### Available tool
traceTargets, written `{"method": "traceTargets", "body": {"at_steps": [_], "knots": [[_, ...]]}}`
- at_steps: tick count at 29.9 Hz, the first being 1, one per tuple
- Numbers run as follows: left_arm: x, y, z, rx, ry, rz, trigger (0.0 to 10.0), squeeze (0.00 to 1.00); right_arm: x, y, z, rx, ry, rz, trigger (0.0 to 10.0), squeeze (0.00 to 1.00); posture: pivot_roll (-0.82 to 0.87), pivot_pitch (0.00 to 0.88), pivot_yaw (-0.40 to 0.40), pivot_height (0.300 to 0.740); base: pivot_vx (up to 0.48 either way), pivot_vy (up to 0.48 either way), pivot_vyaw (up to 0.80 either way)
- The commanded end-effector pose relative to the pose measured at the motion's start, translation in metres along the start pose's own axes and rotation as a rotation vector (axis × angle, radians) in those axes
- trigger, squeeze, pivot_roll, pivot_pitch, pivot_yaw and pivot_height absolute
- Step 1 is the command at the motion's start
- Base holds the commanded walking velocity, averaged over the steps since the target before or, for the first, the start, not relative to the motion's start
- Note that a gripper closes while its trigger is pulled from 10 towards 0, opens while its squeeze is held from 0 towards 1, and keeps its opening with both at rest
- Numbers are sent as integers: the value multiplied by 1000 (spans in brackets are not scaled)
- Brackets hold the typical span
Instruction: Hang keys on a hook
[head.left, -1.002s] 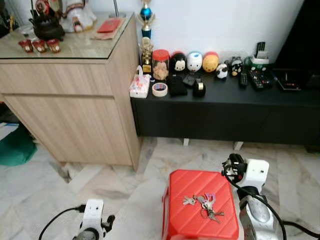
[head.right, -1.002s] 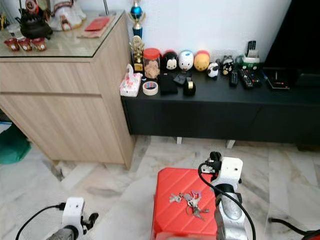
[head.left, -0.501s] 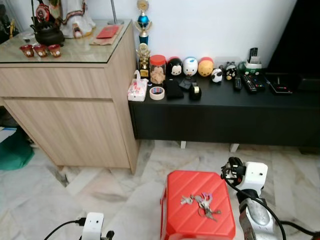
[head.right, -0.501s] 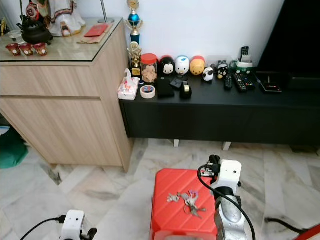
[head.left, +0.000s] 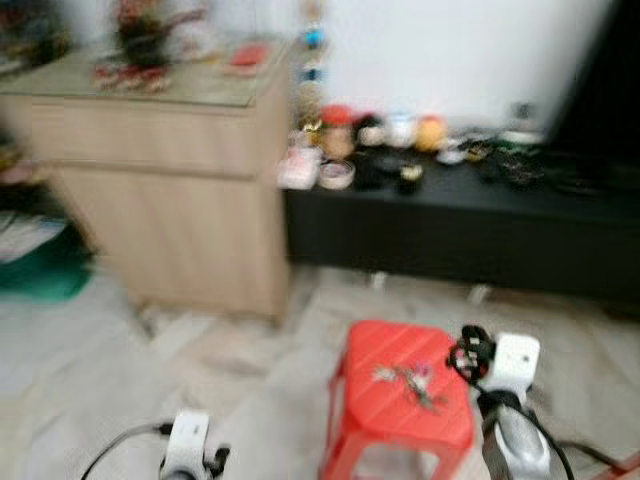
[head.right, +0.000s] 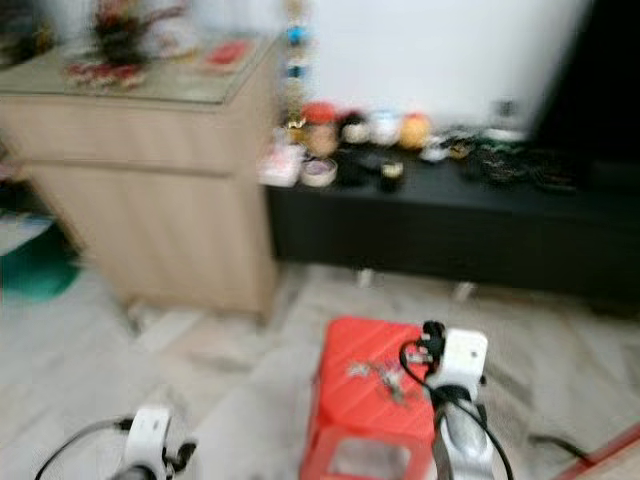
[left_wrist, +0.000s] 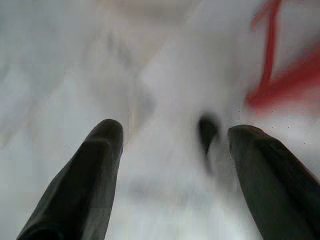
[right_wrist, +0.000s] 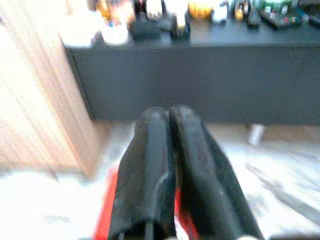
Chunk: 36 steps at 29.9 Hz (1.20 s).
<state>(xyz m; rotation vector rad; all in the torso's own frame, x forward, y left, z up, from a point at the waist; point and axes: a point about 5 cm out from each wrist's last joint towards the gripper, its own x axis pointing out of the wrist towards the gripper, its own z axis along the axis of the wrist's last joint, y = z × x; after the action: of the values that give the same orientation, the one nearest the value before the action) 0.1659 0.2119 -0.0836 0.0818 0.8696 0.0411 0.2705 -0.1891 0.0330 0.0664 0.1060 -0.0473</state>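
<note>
- The keys (head.left: 408, 379) lie in a loose bunch on the top of a red stool (head.left: 385, 420), near its middle; blur hides their details.
- The right gripper (right_wrist: 169, 165) hangs just beside the stool's right edge, apart from the keys; its two black fingers are pressed together with nothing between them.
- The left gripper (left_wrist: 172, 165) hangs low over the pale marble floor (head.left: 120, 400), well to the left of the stool, its fingers spread wide and empty.
- Beyond the stool a low black counter (head.left: 450, 225) runs along the white wall, with small figurines, a jar and a tape roll crowded along its back edge and left end.
- A light wooden cabinet (head.left: 160, 190) stands against the counter's left end.
- Both head views are smeared.
</note>
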Motion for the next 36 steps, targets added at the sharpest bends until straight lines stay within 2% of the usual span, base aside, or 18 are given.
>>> {"method": "traceTargets", "body": {"at_steps": [1,12,36], "knots": [[3,3,14,16,-38,2,10000,0,-2,-4,-3,-1,14,-16,10000,0,-1,25,-5,740,-262,0,0],[2,0,7,6,-8,-6,10000,0,1,-5,-2,1,20,-28,10000,0,0,29,-5,740,-263,0,0],[2,-5,2,55,18,-19,10000,0,3,-6,-4,6,27,-39,10000,0,-1,21,-6,740,0,0,0]]}}
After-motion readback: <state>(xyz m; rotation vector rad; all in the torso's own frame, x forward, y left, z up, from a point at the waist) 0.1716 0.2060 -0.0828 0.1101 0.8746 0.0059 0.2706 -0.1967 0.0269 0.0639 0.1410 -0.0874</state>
